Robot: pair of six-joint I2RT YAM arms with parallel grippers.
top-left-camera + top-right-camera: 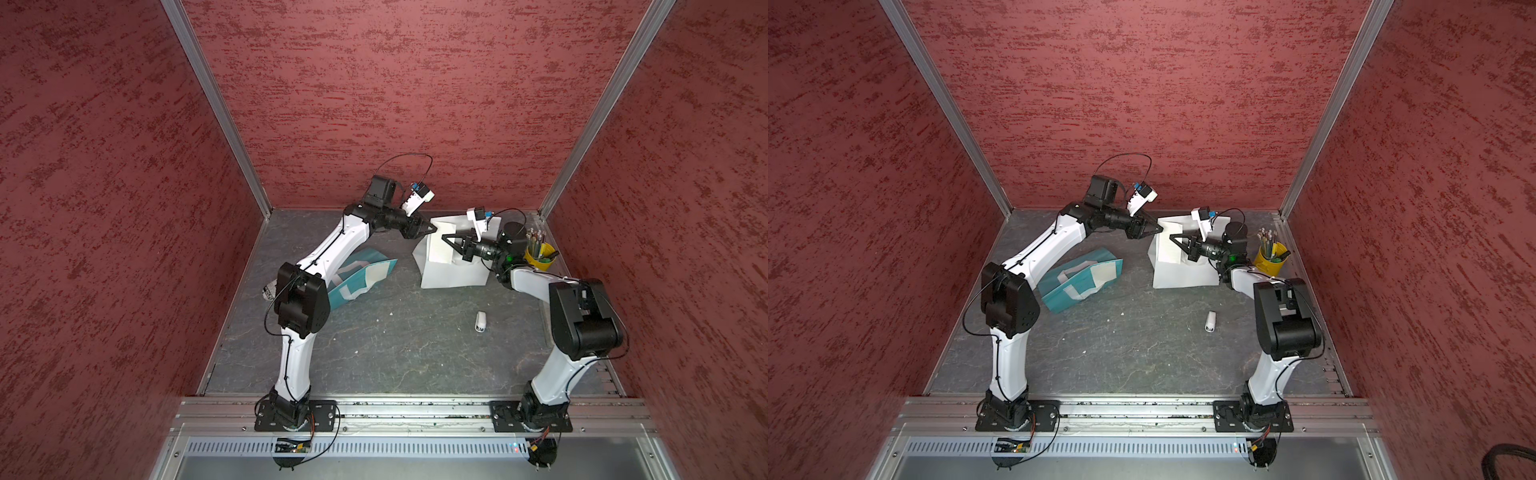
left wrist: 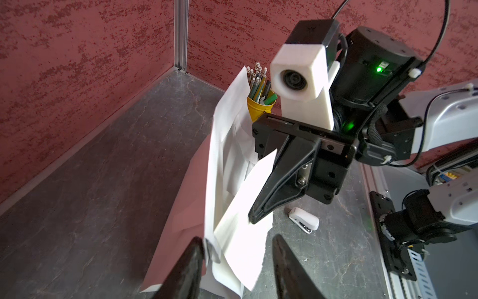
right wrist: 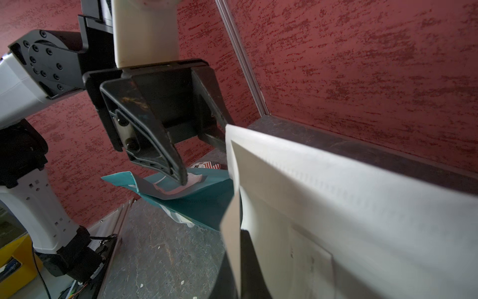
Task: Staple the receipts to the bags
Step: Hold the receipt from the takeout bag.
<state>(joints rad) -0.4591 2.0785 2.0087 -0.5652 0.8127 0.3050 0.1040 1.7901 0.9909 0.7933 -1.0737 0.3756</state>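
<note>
— White fabric first: where is the white bag [image 1: 453, 274] standing in both top views?
— It is standing at the far right of the table [image 1: 374, 353], near the yellow pencil cup [image 1: 540, 255]. The receipt [image 1: 438, 249] is resting against its upper part, long axis running from far to near. The teal bag [image 1: 1059, 297] is lying on its side, well apart.
— And the grippers?
— The right gripper [image 1: 444, 237] is pinching the receipt, jaws together, wrist pointing to the left, elbow folded high. The left gripper [image 1: 434, 228] is hovering at the bag's top corner, forearm pointing across the table.
— Left wrist view?
— Its fingers [image 2: 191, 269] are standing apart, straddling the bag's edge and the receipt's free end. The stapler [image 2: 304, 220] is lying on the table beyond.
— Right wrist view?
— The left jaws are showing a gap: one finger [image 3: 168, 155] is sitting in front of the teal bag, the other passing behind the white one.
</note>
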